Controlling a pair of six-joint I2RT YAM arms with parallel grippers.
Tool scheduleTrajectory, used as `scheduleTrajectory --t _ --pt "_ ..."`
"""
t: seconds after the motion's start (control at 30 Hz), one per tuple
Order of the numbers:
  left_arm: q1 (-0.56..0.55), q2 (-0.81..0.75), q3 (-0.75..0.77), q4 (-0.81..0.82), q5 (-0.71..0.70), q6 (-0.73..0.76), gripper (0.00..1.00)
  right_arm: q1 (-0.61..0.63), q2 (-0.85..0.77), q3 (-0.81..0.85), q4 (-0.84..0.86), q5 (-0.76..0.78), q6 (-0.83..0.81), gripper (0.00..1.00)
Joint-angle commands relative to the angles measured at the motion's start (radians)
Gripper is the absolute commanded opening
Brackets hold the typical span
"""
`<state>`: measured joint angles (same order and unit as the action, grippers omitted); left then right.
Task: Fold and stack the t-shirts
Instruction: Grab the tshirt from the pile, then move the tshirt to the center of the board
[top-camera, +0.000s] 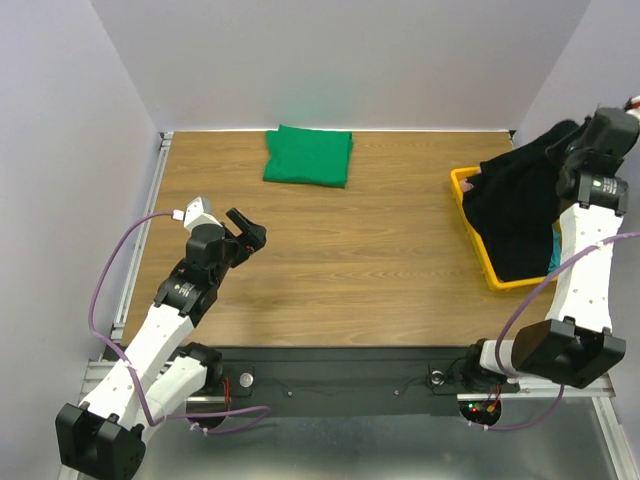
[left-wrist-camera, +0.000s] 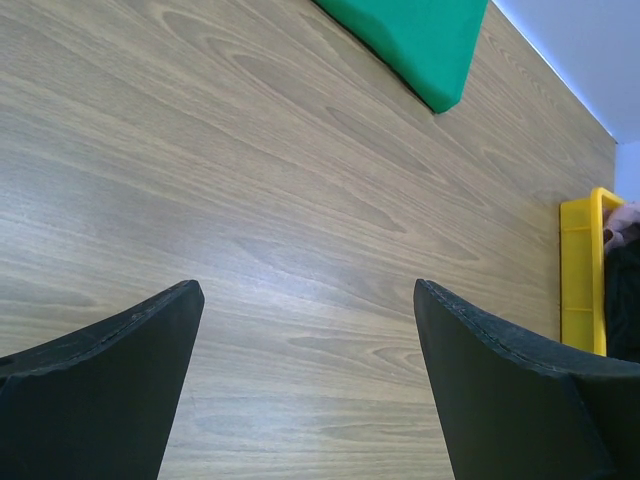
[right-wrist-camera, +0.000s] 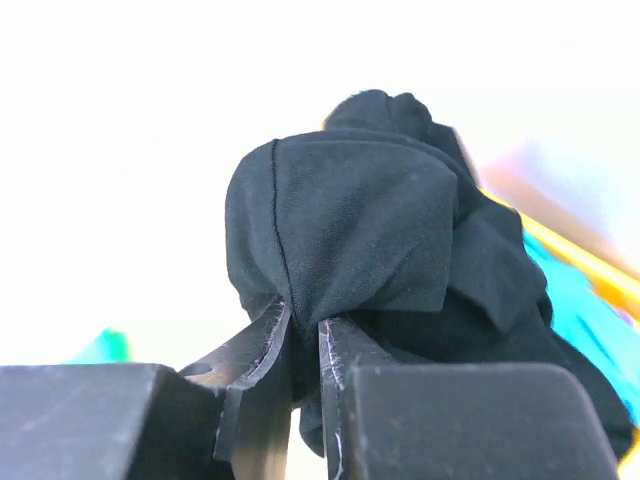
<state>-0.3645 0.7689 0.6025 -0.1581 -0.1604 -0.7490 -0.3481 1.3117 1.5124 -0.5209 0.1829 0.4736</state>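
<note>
The green t-shirt (top-camera: 308, 156) lies folded at the far middle of the table; its corner shows in the left wrist view (left-wrist-camera: 420, 40). The black t-shirt (top-camera: 520, 215) hangs bunched from my right gripper (top-camera: 578, 140), draping down into the yellow bin (top-camera: 478, 250) at the right. In the right wrist view the fingers are shut on a fold of the black cloth (right-wrist-camera: 350, 230), pinched at the right gripper (right-wrist-camera: 304, 330). My left gripper (top-camera: 245, 232) is open and empty over bare wood at the left; the left wrist view (left-wrist-camera: 305, 300) shows only table between its fingers.
The yellow bin also shows at the right edge of the left wrist view (left-wrist-camera: 580, 270). A light-blue cloth (top-camera: 556, 245) lies in the bin beside the black shirt. White walls close the table's back and sides.
</note>
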Motion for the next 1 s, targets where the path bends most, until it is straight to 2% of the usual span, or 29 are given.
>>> scheduleTrajectory --t 0.0,0.13,0.3,0.37,0.47,0.63,0.73,0.83,0.93,0.97 --pt "0.001 -0.005 0.026 -0.001 -0.021 -0.004 0.99 -0.006 -0.006 0.169 0.052 -0.301 -0.036 0.01" --pt "0.001 -0.013 0.029 -0.008 -0.013 -0.003 0.99 0.009 0.037 0.327 0.052 -0.48 -0.023 0.0" --pt "0.001 -0.039 0.037 -0.029 -0.014 -0.016 0.99 0.104 0.121 0.526 0.062 -0.719 0.02 0.0" --pt "0.001 -0.049 0.037 -0.037 0.001 -0.018 0.99 0.148 0.167 0.623 0.079 -0.74 0.046 0.01" --pt "0.001 -0.083 0.031 -0.046 0.009 -0.03 0.99 0.298 0.233 0.733 0.128 -0.792 0.091 0.0" --pt "0.001 -0.112 0.031 -0.078 -0.008 -0.05 0.99 0.536 0.329 0.831 0.167 -0.78 0.077 0.0" --pt "0.001 -0.118 0.039 -0.109 -0.016 -0.058 0.99 0.662 0.371 0.809 0.165 -0.751 0.042 0.0" --pt "0.001 -0.129 0.042 -0.129 -0.028 -0.041 0.99 0.739 0.334 0.65 0.168 -0.712 -0.001 0.0" --pt "0.002 -0.135 0.049 -0.159 -0.076 -0.058 0.99 0.741 0.22 0.36 0.176 -0.633 -0.036 0.01" --pt "0.002 -0.14 0.046 -0.156 -0.077 -0.061 0.99 0.741 0.186 0.285 0.176 -0.543 -0.047 0.01"
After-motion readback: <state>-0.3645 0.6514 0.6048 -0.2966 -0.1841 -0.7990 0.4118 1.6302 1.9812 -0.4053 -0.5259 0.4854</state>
